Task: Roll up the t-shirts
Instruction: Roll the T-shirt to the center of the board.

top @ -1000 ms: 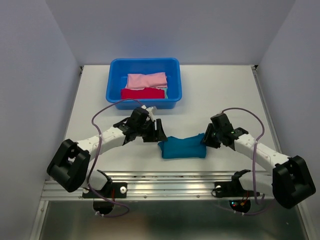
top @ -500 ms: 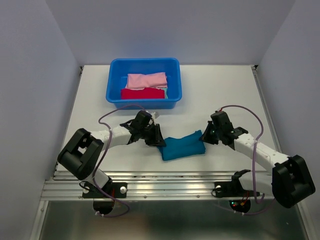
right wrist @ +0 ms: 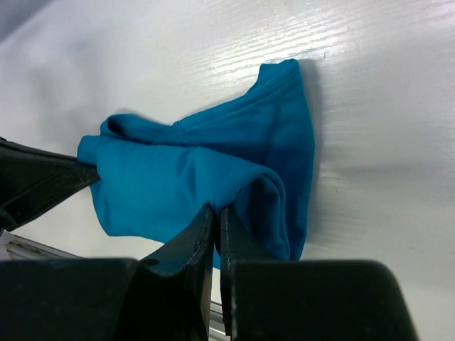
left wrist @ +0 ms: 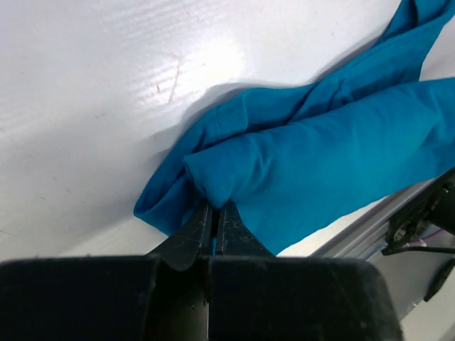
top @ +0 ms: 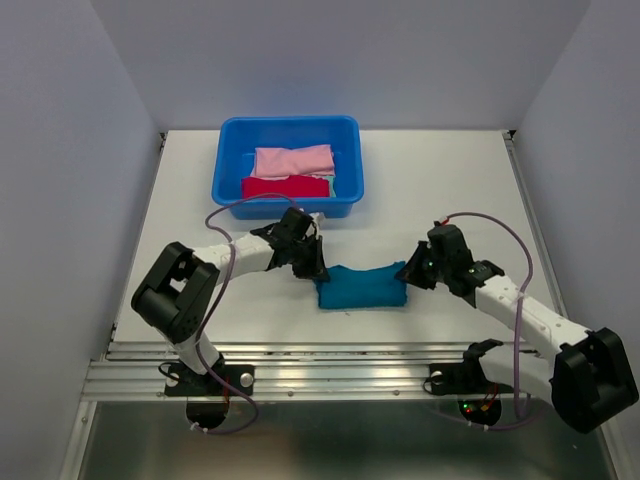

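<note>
While outside one tub (top: 224, 170), one teal t-shirt (top: 360, 288); inside, two bundles (top: 292, 160) (top: 285, 187)

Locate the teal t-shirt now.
In the top view the teal t-shirt lies bunched on the table, just nearer than the blue tub, its ends pinched in the shut jaws of the left gripper and right gripper.

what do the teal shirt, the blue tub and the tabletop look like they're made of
Teal t-shirt: soft matte knit cloth, probably cotton; it folds, wrinkles and has a stitched hem. Blue tub: rigid glossy plastic, with smooth moulded walls. Tabletop: hard white board with faint streaked grain and sheen; material unclear.
</note>
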You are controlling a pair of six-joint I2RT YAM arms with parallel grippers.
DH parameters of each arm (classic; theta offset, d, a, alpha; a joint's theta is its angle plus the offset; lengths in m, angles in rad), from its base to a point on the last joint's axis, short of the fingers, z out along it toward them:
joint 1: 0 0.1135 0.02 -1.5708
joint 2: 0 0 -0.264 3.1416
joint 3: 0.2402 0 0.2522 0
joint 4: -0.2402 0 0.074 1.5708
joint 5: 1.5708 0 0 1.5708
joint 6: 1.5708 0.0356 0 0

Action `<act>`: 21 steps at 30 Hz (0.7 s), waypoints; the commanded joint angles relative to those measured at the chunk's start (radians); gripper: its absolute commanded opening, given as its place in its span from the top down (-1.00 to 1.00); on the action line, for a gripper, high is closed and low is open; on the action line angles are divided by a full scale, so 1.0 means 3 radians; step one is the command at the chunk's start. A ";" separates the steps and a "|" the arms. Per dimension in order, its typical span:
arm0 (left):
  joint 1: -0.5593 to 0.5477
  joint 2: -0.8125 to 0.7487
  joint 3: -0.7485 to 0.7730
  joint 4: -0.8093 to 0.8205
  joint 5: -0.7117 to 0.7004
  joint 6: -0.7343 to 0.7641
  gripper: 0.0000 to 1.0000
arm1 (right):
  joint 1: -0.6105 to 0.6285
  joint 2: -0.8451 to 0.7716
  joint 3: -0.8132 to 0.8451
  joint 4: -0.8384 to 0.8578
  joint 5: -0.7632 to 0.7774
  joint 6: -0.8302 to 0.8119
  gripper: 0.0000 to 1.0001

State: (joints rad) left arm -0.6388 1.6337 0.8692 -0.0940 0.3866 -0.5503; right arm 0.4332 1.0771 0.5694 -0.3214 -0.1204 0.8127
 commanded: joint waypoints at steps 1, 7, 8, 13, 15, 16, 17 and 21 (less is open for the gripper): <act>0.0063 0.0066 0.0196 -0.0198 -0.0210 0.0280 1.00 | 0.0019 -0.0108 0.0040 0.0146 0.0043 0.0067 0.99; 0.0069 0.0087 0.0171 -0.0147 -0.0159 0.0336 1.00 | 0.0019 0.0055 0.0188 0.0110 0.0538 0.0047 0.99; 0.0069 0.0102 0.0171 -0.0162 -0.0189 0.0377 1.00 | 0.0019 0.0101 0.0219 0.0120 0.0620 0.0037 0.99; 0.0064 0.0148 0.0252 -0.0274 -0.0261 0.0500 1.00 | 0.0019 0.0204 0.0285 0.0187 0.0642 0.0006 0.99; 0.0069 0.0143 0.0293 -0.0310 -0.0286 0.0545 1.00 | 0.0019 0.0260 0.0296 0.0202 0.0636 -0.0014 0.99; 0.0069 0.0118 0.0303 -0.0320 -0.0307 0.0561 1.00 | 0.0019 0.0275 0.0301 0.0217 0.0636 -0.0019 0.99; 0.0069 0.0102 0.0309 -0.0336 -0.0327 0.0576 1.00 | 0.0019 0.0290 0.0301 0.0238 0.0621 -0.0035 0.99; 0.0069 0.0077 0.0350 -0.0382 -0.0338 0.0688 1.00 | 0.0019 0.0316 0.0342 0.0253 0.0616 -0.0055 0.99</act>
State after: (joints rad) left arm -0.6243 1.6711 0.9379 -0.1501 0.3332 -0.4145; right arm 0.4335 1.1740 0.6193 -0.2974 0.0193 0.8154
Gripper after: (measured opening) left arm 0.048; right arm 0.085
